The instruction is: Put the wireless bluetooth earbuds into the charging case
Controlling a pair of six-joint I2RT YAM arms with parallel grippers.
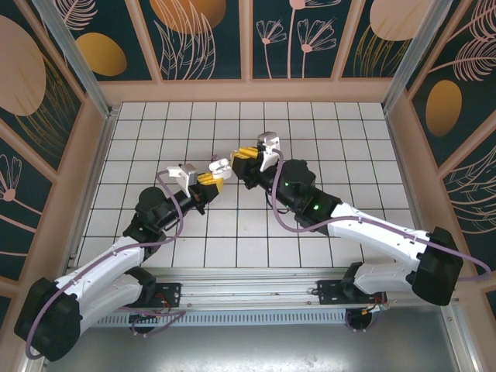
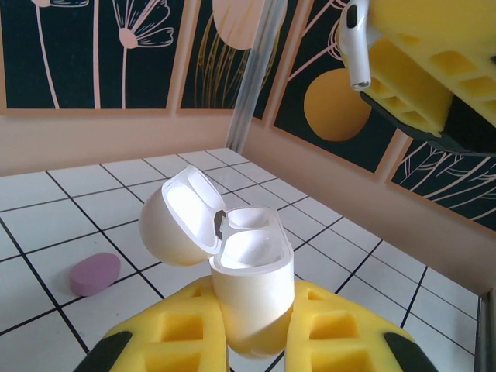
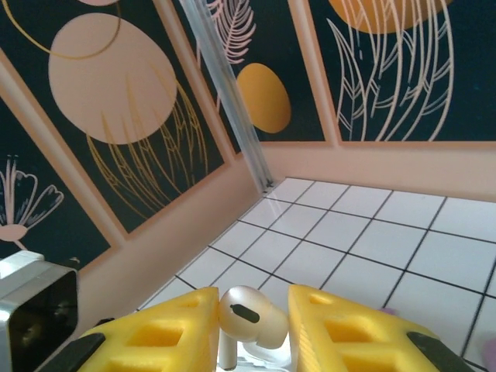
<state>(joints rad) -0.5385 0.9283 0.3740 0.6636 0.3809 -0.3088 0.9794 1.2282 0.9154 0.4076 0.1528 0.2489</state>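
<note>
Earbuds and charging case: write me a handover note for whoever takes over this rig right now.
Left gripper: shut on the charging case, lid open.
Right gripper: shut on a white earbud, up and right of the case in the left wrist view, not touching it.
Done: case open, one earbud picked up.
To do: seat that earbud in a well; both wells look empty, so another probably remains.

A small pink-purple pebble shape (image 2: 94,273) is lying flat on the white tiled floor (image 1: 232,244), over a line between two tiles. Dark walls (image 1: 205,35) painted with pale flowers and orange discs are enclosing the floor, and a metal post (image 2: 256,77) is standing in one corner.
</note>
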